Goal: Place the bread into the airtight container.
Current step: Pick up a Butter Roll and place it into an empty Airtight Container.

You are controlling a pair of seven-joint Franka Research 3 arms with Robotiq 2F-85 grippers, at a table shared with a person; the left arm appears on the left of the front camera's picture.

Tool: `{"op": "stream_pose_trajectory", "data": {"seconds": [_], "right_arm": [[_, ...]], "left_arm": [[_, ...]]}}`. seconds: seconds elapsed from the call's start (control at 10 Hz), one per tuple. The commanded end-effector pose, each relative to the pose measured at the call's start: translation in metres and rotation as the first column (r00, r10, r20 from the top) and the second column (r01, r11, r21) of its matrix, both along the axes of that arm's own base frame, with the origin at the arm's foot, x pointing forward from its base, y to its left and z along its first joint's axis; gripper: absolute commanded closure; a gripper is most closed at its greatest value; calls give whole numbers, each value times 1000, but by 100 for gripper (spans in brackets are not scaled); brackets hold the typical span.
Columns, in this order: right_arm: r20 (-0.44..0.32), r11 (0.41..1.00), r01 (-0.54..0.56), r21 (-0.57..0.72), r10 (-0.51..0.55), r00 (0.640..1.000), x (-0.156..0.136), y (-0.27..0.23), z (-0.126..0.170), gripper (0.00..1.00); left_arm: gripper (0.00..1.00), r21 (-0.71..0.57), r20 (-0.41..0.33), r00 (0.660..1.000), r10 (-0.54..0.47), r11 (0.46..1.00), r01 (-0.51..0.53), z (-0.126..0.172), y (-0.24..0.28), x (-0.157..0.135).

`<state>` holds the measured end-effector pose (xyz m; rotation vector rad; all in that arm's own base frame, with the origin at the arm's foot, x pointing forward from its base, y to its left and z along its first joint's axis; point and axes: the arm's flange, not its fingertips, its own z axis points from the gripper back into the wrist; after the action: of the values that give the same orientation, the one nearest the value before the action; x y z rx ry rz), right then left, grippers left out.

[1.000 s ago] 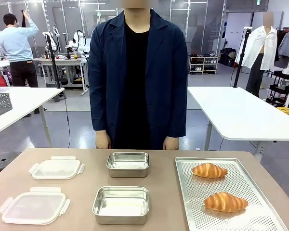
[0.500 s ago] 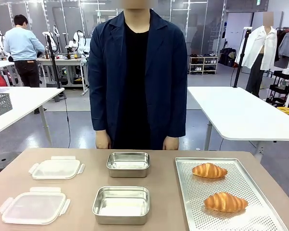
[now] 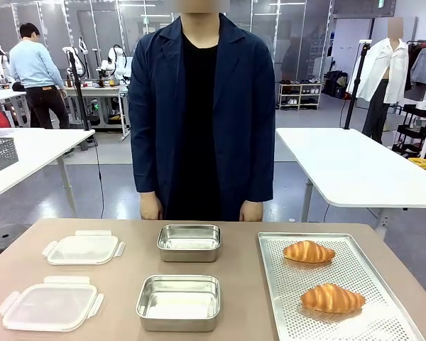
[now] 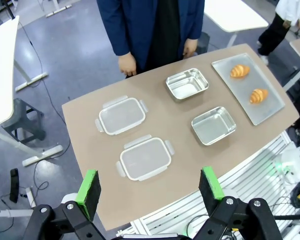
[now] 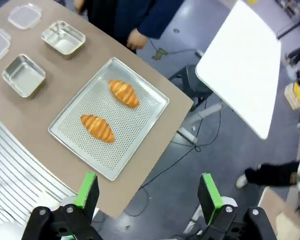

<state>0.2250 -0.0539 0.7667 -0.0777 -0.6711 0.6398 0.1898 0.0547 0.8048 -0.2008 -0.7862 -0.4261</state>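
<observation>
Two croissants lie on a perforated metal tray (image 3: pixel 369 323) at the table's right: the far croissant (image 3: pixel 309 251) (image 5: pixel 124 93) (image 4: pixel 239 71) and the near croissant (image 3: pixel 332 298) (image 5: pixel 97 128) (image 4: pixel 258 95). Two open steel containers stand mid-table, the near container (image 3: pixel 178 302) (image 4: pixel 213 125) (image 5: pixel 23 75) and the far container (image 3: pixel 189 242) (image 4: pixel 187 84) (image 5: pixel 63 38). Two clear lids (image 3: pixel 50 306) (image 3: pixel 83 249) lie at the left. My left gripper (image 4: pixel 149 188) hangs open high above the table's near left edge. My right gripper (image 5: pixel 146 195) is open high above the floor beyond the tray's right end.
A person in a dark blue coat (image 3: pixel 202 114) stands at the far edge, hands (image 3: pixel 151 207) hanging beside the table. White tables (image 3: pixel 348 167) stand behind. In the left wrist view the lids (image 4: pixel 121 115) (image 4: pixel 144 158) lie on brown tabletop (image 4: pixel 90 185).
Nothing on the table has moved. Only a person far in the background at the left has shifted.
</observation>
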Motion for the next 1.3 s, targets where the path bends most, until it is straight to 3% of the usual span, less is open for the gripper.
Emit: {"op": "stream_pose_trajectory", "data": {"seconds": [0.0, 0.4, 0.8, 1.0, 1.1, 1.2], "right_arm": [[-27, 963, -208, -170, 207, 978, 30, 24, -25, 0], [-238, 842, -476, -253, 423, 874, 83, 78, -110, 0], [-329, 723, -624, -295, 537, 777, 115, 85, -209, 0], [-338, 724, -635, -270, 546, 767, 120, 87, -232, 0], [-325, 754, -597, -276, 511, 796, 121, 90, -236, 0], [-352, 733, -627, -264, 532, 770, 117, 93, -229, 0]], "left_arm": [[0, 1, 1, 1000, -7, 1000, 7, 0, -2, 0], [0, 1, 1, 1000, -7, 1000, 7, 0, -2, 0], [0, 1, 1, 1000, -7, 1000, 7, 0, -2, 0], [0, 1, 1, 1000, -7, 1000, 7, 0, -2, 0], [0, 1, 1, 1000, -7, 1000, 7, 0, -2, 0], [0, 1, 1, 1000, -7, 1000, 7, 0, -2, 0]]}}
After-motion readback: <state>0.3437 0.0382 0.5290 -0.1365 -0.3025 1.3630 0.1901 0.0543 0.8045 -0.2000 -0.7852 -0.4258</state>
